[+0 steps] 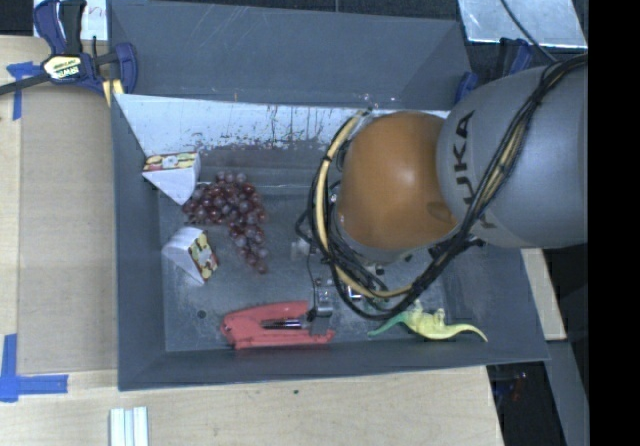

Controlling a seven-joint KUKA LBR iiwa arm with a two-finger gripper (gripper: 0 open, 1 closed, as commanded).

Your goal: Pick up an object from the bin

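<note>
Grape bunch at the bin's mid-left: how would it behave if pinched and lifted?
The grape bunch is a lumpy cluster of small round berries, so it likely flexes and dangles instead of lifting rigid. Rounded berries could slip from a pinch. Its loose tail of berries may drag behind.

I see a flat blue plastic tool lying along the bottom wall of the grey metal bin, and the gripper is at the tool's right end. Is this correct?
Not fully. The flat plastic tool is red, not blue, as the camera view shows. The rest holds: it lies along the bottom wall of the grey metal bin, and the gripper is at its right end.
</note>
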